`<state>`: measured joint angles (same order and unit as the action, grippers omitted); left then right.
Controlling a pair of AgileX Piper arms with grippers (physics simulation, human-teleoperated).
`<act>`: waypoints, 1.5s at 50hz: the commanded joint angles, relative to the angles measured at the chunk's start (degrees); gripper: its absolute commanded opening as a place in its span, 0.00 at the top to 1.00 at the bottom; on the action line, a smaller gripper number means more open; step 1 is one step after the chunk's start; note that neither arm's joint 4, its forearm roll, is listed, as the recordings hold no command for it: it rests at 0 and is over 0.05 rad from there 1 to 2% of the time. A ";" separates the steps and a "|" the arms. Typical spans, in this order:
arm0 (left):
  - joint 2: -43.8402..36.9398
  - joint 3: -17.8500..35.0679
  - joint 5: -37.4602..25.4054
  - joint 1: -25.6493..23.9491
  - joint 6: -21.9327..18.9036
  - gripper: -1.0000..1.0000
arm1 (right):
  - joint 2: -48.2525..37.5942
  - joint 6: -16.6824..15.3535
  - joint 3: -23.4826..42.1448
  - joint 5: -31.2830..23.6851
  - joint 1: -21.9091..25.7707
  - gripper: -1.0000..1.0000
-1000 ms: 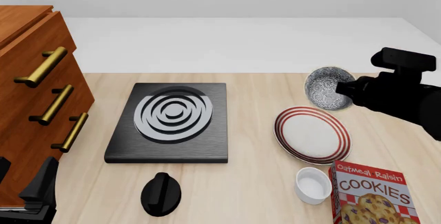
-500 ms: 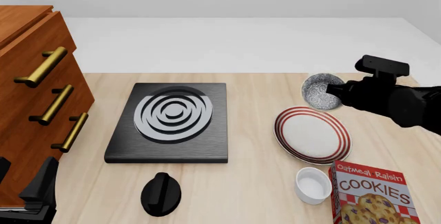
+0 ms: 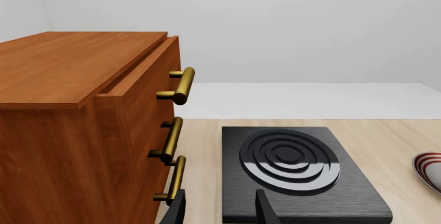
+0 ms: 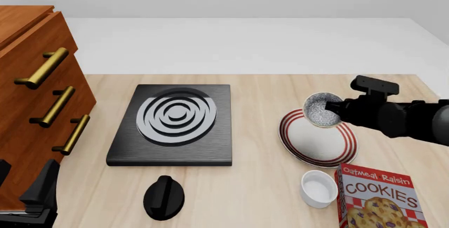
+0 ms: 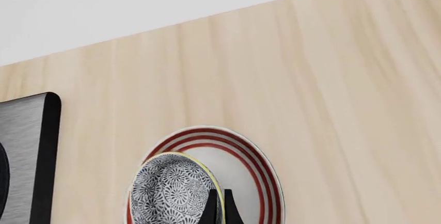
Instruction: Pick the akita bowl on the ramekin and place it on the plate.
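Observation:
The akita bowl [image 4: 320,110], speckled grey inside with a pale rim, hangs tilted over the far edge of the red-ringed plate [image 4: 308,144]. My right gripper [image 4: 337,111] is shut on its rim from the right. In the right wrist view the bowl [image 5: 171,192] sits beside the closed fingers [image 5: 212,209], with the plate [image 5: 256,171] beneath. The white ramekin [image 4: 319,188] stands bare, nearer than the plate. My left gripper [image 4: 31,199] waits open at the near left corner; its fingers [image 3: 265,211] point toward the stove.
A black stove [image 4: 175,123] with white rings lies mid-table, with a black knob [image 4: 163,196] in front of it. A wooden drawer cabinet [image 4: 39,96] with brass handles fills the left side. A cookie box [image 4: 380,199] stands right of the ramekin.
My right gripper has carried the bowl down and leftward, from beyond the plate's far right side to just over its far edge. The left arm has not moved.

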<state>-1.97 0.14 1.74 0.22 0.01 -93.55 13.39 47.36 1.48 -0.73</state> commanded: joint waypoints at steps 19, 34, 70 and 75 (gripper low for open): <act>0.17 0.08 -0.26 0.01 -0.03 0.00 | -5.17 -0.35 -2.07 4.07 0.53 1.00; 0.09 -0.01 -0.08 0.02 -0.02 0.00 | -6.72 -0.14 -3.61 6.03 0.38 1.00; -0.16 0.02 0.11 0.03 -0.04 0.00 | -8.06 2.95 -5.18 9.07 0.96 0.00; -0.01 0.00 0.01 0.03 -0.02 0.00 | -7.96 3.61 -5.19 9.12 0.86 0.00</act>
<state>-2.00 0.15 1.76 0.25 -0.01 -101.41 15.32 42.52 10.16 -0.30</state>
